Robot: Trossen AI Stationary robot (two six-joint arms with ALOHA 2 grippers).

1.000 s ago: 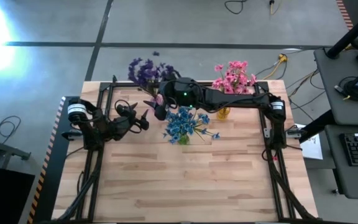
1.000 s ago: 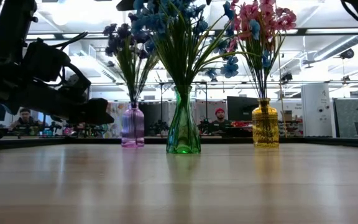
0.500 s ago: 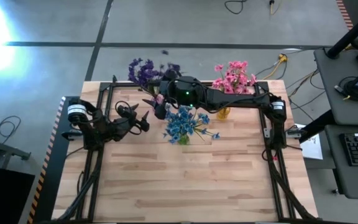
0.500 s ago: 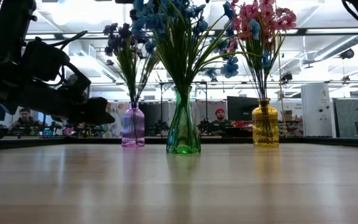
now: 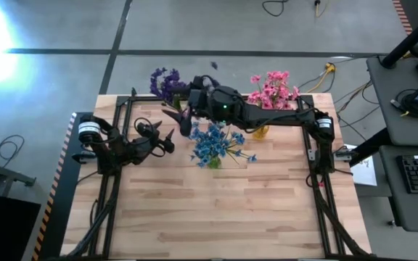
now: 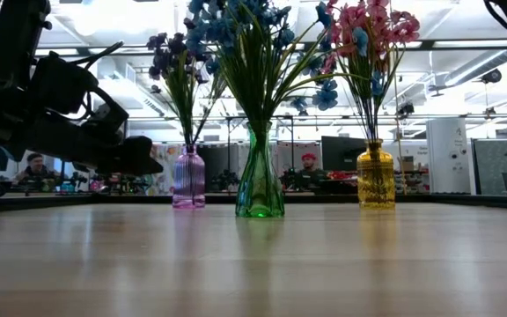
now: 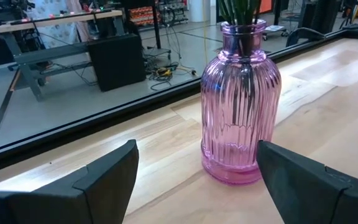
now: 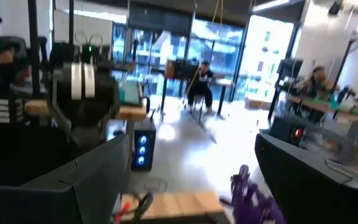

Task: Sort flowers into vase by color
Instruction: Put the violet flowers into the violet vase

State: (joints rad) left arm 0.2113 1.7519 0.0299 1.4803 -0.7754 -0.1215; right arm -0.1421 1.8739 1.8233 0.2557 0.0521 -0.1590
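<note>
**Both hands wide and empty, all flowers standing in vases**

I've got three vases in a row near the far edge of the surface (image 5: pixel 216 210). Purple flowers (image 5: pixel 167 83) sit in the pink-purple glass vase (image 6: pixel 188 179), blue flowers (image 5: pixel 215 143) in the green vase (image 6: pixel 260 176), pink flowers (image 5: pixel 273 89) in the yellow vase (image 6: pixel 376 176). In the low view the green vase is in the middle, w/ a few blue blossoms mixed up among the pink bunch.

Left hand (image 5: pixel 167 139) sits low over the surface, just beside the purple vase, fingers (image 7: pixel 101 180) spread wide w/ nothing between them. The left wrist view looks straight at that vase, which is upright, green stems going down its neck.

Right hand (image 5: pixel 187 116) is raised above the row, btwn the purple and blue bunches, arm stretched across from the right side. Its fingers (image 8: pixel 89 180) also stand wide apart, empty; the right wrist view looks out to the room, purple blossoms at the edge.

People at desks in the background, blurred.
</note>
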